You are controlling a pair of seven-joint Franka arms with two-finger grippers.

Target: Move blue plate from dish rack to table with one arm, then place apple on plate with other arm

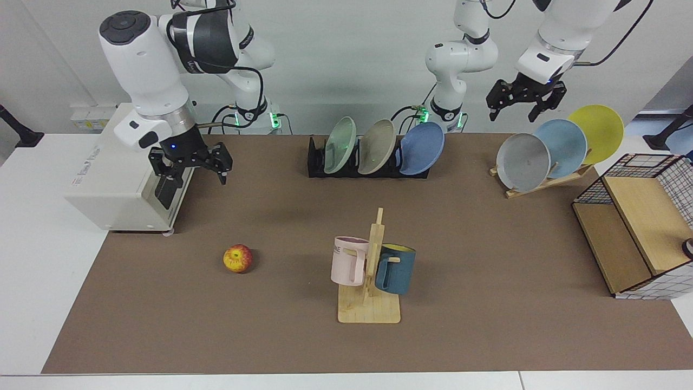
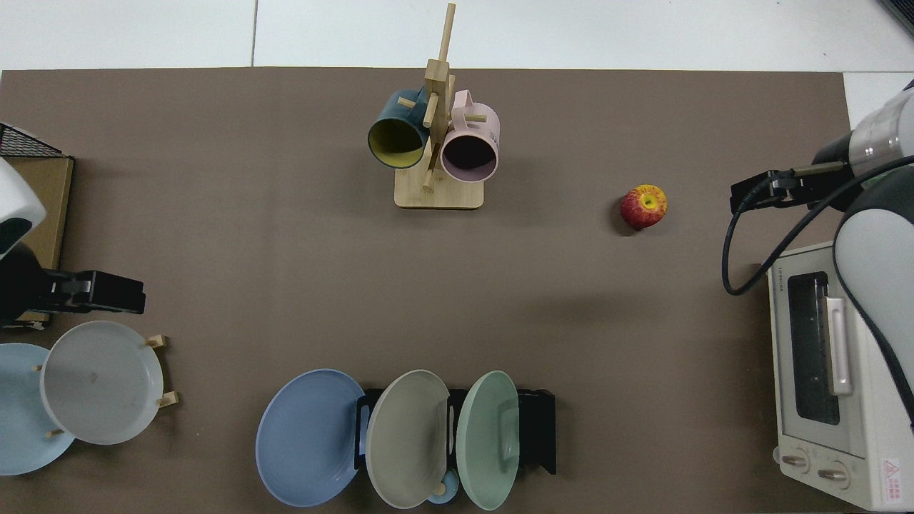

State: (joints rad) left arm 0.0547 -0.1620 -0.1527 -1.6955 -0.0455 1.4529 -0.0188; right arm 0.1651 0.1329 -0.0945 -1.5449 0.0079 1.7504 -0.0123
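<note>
I see the blue plate standing in the dish rack, apple on the table well apart from the rack; my left gripper up high beside the rack, jaws apart; my right gripper on the rack's other side, jaws apart

Sky-blue plate cut by edge (top view).
</note>
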